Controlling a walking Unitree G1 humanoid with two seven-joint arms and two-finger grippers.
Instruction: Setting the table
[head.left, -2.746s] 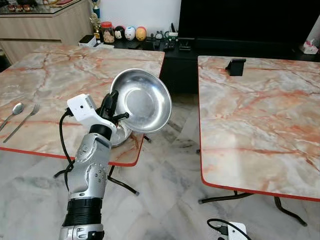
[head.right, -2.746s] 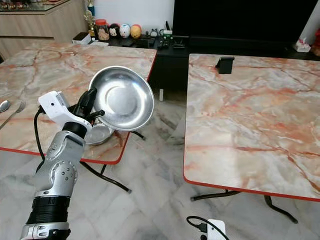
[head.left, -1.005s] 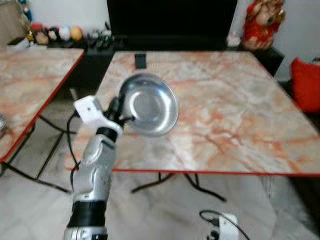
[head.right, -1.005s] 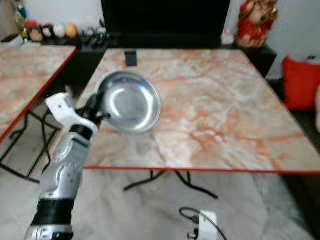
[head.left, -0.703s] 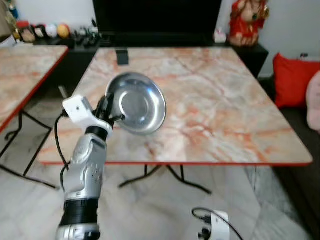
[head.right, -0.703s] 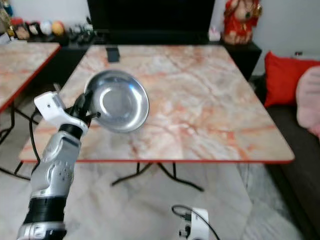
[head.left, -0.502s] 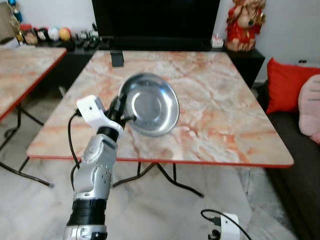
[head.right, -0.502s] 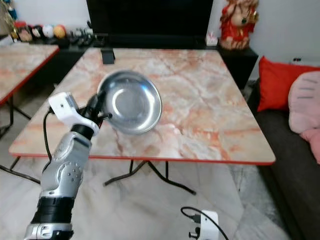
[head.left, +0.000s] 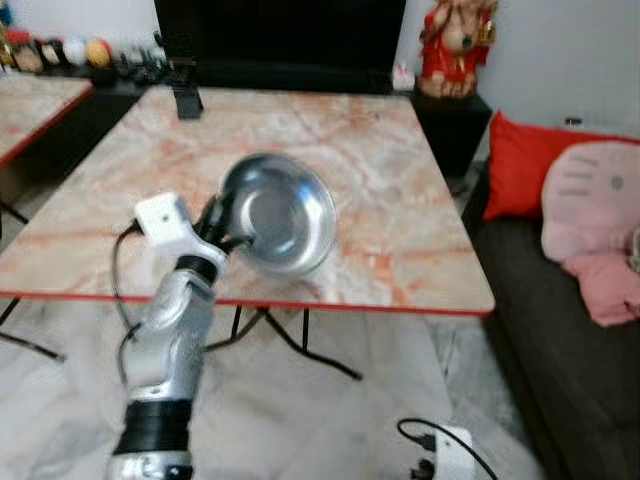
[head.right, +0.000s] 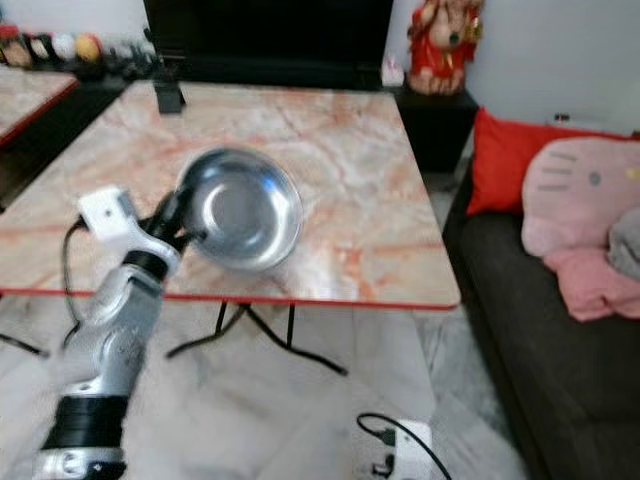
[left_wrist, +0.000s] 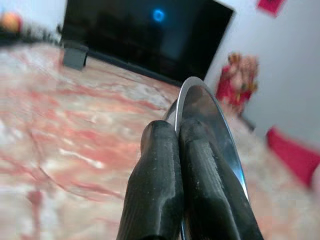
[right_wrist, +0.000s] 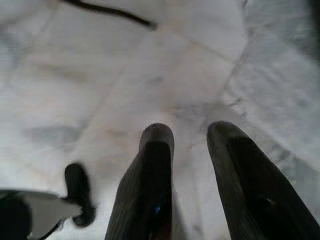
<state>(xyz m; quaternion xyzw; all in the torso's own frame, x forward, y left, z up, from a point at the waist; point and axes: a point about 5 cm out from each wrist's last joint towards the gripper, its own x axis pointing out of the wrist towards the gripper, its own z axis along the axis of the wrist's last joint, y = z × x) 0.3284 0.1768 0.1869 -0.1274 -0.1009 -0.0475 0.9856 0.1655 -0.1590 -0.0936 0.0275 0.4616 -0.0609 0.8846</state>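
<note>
Far left, at about nine o'clock in the head view, a corner of a second marble table (head.left: 30, 95) with a red rim peeks in. Next, the left arm rises from seven o'clock, and the left gripper (head.left: 222, 222) is clenched on the rim of the steel bowl (head.left: 280, 213). The wrist view confirms it: both black fingers (left_wrist: 157, 185) pressed together on the bowl's thin edge, no gap at all. The bowl is held up in the air, tilted so its hollow faces the camera, over the near middle part of the marble table (head.left: 400, 250), close to the red front edge. At eleven o'clock on that table stands a small dark stand (head.left: 186, 101), well apart from the bowl. Behind it, at twelve, a black TV (head.left: 280, 35) on a dark cabinet, and at one o'clock a red figurine (head.left: 450, 45). Moving right, a dark sofa (head.left: 560, 360) runs from three to five o'clock with a red cushion (head.left: 515, 165) and a pink cushion (head.left: 590, 200). Down at five o'clock a white box with a black cable (head.left: 440, 455) is visible above the pale marble floor (head.left: 330, 420). The right gripper (right_wrist: 190, 137) hangs low over that floor, its two fingers parted and empty.
</note>
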